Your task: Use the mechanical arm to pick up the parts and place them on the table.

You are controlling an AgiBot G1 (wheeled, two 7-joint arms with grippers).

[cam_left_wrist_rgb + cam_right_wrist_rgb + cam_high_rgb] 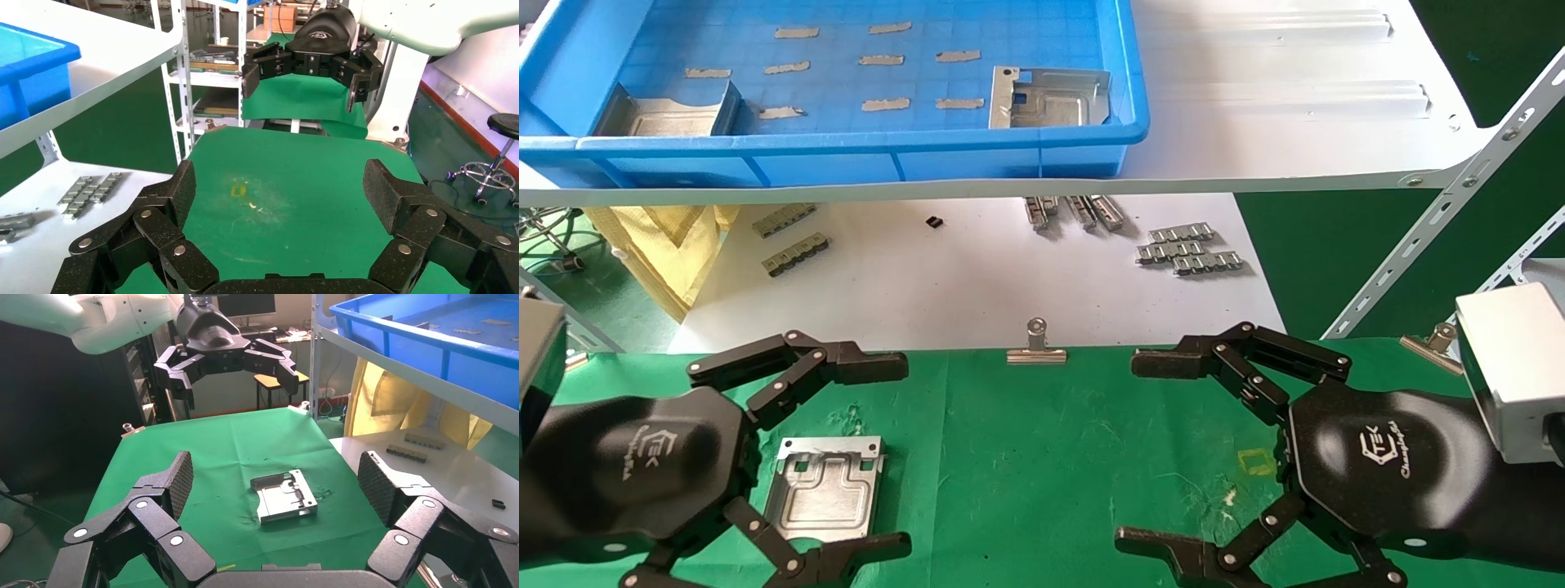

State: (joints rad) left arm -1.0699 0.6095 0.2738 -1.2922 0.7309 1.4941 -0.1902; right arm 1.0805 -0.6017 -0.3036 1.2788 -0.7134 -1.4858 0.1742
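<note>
One silver stamped part (823,488) lies flat on the green table (1042,465), between the open fingers of my left gripper (883,457), which hovers well above it and holds nothing. The part also shows in the right wrist view (284,499). Two more parts lie in the blue tray (862,151): one at its left (666,116), one at its right (1050,98). My right gripper (1148,453) is open and empty over the right side of the table, facing the left one. The left wrist view shows my left gripper (283,196) open over bare green cloth.
The blue tray stands on a white shelf (1295,122) above the far table edge. Small ridged metal strips (1189,249) lie on the white surface below. A binder clip (1036,347) grips the cloth's far edge. A yellow square mark (1258,461) sits near my right gripper.
</note>
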